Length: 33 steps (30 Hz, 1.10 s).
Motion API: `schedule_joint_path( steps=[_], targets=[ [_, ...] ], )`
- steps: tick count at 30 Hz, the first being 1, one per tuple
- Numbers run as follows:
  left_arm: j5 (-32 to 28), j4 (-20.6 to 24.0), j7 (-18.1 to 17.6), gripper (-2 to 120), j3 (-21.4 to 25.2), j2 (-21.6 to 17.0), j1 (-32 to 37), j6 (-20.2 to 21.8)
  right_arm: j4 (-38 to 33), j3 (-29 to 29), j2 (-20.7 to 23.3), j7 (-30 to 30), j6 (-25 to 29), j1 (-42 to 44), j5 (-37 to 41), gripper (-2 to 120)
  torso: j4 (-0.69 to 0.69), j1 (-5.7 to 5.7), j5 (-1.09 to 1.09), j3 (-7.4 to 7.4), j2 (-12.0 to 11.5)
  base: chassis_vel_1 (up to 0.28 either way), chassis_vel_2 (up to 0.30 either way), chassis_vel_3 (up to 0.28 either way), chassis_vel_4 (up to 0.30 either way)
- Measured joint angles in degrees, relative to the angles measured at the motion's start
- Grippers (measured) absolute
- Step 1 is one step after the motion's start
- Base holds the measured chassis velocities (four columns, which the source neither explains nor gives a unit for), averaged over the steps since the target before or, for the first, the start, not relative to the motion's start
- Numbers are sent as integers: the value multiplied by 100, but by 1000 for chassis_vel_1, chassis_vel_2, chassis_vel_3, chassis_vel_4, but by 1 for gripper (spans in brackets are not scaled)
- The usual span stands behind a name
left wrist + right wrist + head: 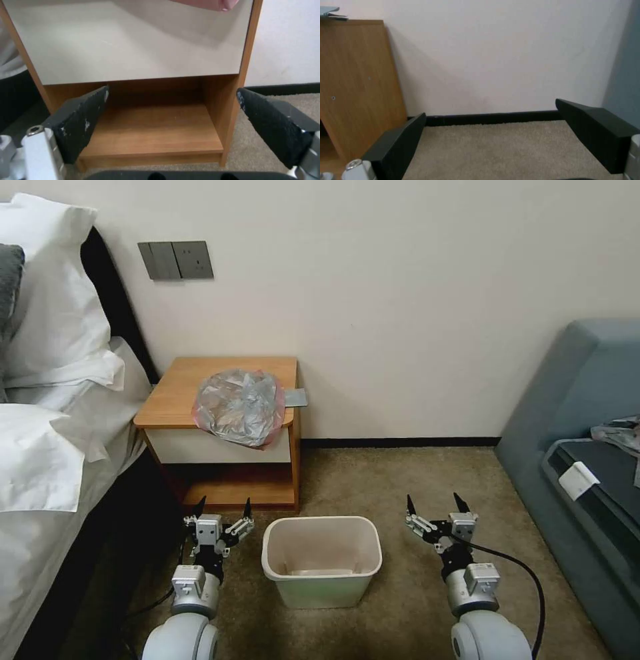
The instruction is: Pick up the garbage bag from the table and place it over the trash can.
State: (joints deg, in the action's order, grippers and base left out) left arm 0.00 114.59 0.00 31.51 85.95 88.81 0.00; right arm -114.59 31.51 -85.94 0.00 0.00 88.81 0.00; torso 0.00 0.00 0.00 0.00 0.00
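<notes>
The garbage bag point(239, 407), crinkly grey plastic with a pinkish-red rim, lies crumpled on the right part of the table point(175, 392), its rim hanging over the front edge point(213, 4). The cream trash can point(322, 560) stands empty on the carpet in front of the table, between my arms. My left gripper point(223, 508) hovers open just left of the can, facing the table's lower shelf point(150, 130). My right gripper point(435, 505) is open to the right of the can, facing the wall above the carpet, with nothing between its fingers point(396, 142).
A bed with white pillows point(47, 400) runs along the left. A blue-grey sofa point(587, 447) stands at the right. A grey folded item point(296, 397) lies on the table's right edge. Carpet point(413, 473) lies open between table and sofa.
</notes>
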Motion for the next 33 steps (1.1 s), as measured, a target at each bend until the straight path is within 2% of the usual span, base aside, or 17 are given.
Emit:
schedule_joint_path(
  steps=[33],
  targets=[
    [0, 90, -14, 100, -10, -1, 24, 38, -71, -2, -14, 0, -6, 35, -7, 100, 0, 0, -1, 0, 0, 0, 0, 0, 0]
  ],
)
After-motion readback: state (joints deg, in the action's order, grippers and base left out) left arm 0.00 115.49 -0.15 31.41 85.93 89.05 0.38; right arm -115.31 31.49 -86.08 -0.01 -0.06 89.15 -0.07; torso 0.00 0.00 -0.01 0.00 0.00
